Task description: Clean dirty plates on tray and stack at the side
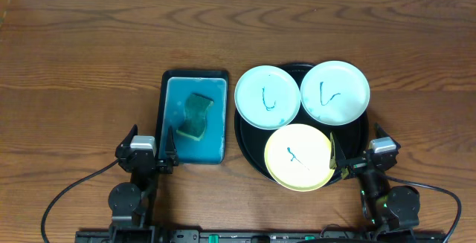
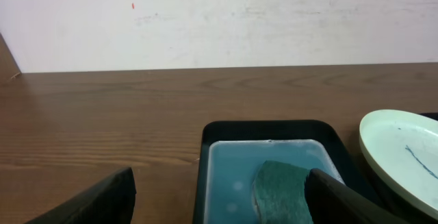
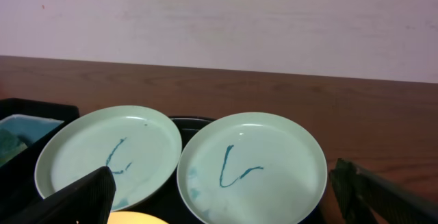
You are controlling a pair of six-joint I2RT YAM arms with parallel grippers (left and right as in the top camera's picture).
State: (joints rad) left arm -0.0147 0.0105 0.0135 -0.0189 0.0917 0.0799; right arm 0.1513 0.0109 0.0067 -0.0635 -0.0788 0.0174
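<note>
Three plates lie on the round black tray (image 1: pixel 244 135). Two are pale mint-white, the left one (image 1: pixel 267 96) and the right one (image 1: pixel 335 92), and one pale yellow plate (image 1: pixel 298 157) lies in front. All carry teal scribble marks. In the right wrist view the left mint plate (image 3: pixel 109 159) and right mint plate (image 3: pixel 252 166) lie ahead, with the yellow plate's edge (image 3: pixel 133 218) at the bottom. My right gripper (image 1: pixel 352 154) is open and empty at the tray's near right edge. My left gripper (image 1: pixel 155 152) is open and empty by the near left corner of the rectangular tray.
A rectangular black tray (image 1: pixel 195 116) with blue liquid holds a green sponge (image 1: pixel 196 116), left of the round tray. It also shows in the left wrist view (image 2: pixel 267 166) with the sponge (image 2: pixel 282 190). Bare wooden table (image 1: pixel 82 72) surrounds both trays.
</note>
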